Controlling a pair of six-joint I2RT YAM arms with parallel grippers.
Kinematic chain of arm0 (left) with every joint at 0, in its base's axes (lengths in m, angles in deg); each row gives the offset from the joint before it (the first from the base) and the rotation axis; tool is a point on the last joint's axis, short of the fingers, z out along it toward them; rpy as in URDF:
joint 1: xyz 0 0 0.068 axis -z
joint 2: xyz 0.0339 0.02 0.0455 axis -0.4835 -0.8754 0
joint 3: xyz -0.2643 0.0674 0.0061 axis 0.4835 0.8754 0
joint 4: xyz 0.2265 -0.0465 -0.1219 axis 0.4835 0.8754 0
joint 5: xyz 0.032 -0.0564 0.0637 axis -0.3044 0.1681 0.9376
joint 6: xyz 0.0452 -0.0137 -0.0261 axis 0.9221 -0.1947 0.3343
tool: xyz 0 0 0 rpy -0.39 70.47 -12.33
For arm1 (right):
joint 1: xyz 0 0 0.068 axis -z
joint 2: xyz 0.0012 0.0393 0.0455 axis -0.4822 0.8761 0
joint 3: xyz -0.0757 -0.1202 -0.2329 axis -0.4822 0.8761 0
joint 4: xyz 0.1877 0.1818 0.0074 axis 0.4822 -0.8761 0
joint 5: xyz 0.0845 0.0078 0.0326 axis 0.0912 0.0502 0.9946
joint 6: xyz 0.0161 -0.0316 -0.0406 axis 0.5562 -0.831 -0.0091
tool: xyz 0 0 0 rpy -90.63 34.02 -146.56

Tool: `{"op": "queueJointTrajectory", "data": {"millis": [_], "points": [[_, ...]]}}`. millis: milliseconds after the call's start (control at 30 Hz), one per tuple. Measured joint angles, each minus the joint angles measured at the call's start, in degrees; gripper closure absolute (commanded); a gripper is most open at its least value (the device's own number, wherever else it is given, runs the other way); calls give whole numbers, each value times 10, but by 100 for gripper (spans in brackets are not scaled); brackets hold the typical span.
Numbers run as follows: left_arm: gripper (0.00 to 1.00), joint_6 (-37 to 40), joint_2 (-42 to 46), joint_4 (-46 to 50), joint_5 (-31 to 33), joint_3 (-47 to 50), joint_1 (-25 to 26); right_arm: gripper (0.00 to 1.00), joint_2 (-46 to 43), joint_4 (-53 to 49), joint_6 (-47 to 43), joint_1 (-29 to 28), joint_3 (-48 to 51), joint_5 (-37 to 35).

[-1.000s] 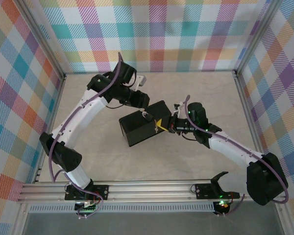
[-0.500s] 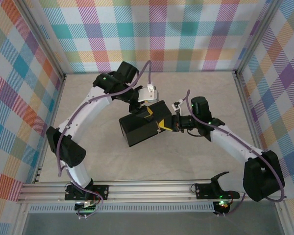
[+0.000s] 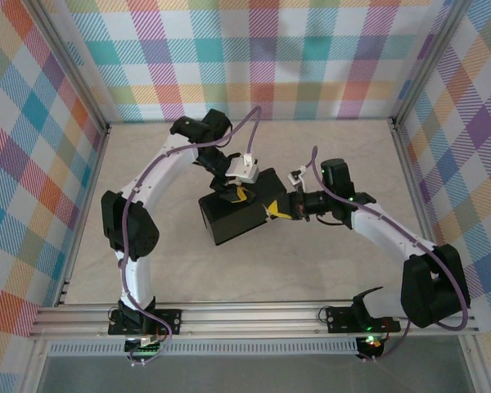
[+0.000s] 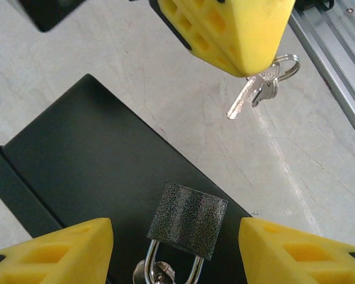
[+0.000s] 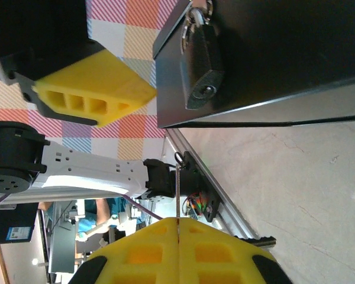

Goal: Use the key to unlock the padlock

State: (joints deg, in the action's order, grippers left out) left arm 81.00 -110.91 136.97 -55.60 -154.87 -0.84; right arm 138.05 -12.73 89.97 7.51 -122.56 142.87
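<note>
At the left of the overhead view, the left arm (image 3: 159,176) arches in over a pale, stone-patterned table (image 3: 147,270). The left gripper (image 3: 236,193) hangs above the far edge of a black box (image 3: 229,221) in the middle of the table.

In the left wrist view we see its yellow fingers (image 4: 53,251) spread wide, one on each side of the padlock (image 4: 186,220), with a clear gap on both sides. The padlock is a small, dark, rough-textured block lying against the black face of the box. Its silvery loop (image 4: 168,269) is at the end nearer that camera.

Further right, the right gripper (image 3: 277,211) sits just beside the right end of the box. Its yellow fingers are pressed together on the key (image 4: 242,100). The pale blade juts out past the fingertips, with a second small key and a ring (image 4: 284,65) dangling alongside. The key is in the air above the table, near the padlock but not touching it.

In the right wrist view the blade shows edge-on, as a thin line rising from the closed fingers. The round keyhole (image 5: 204,92) in the padlock faces that camera, with the key tip short of it.
</note>
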Motion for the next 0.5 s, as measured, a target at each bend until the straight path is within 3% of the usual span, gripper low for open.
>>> {"op": "queueJointTrajectory", "data": {"millis": [500], "points": [[44, 42, -12, 6, 0, 6, 0, 100, 33, -17, -21, 0, -29, 14]]}}
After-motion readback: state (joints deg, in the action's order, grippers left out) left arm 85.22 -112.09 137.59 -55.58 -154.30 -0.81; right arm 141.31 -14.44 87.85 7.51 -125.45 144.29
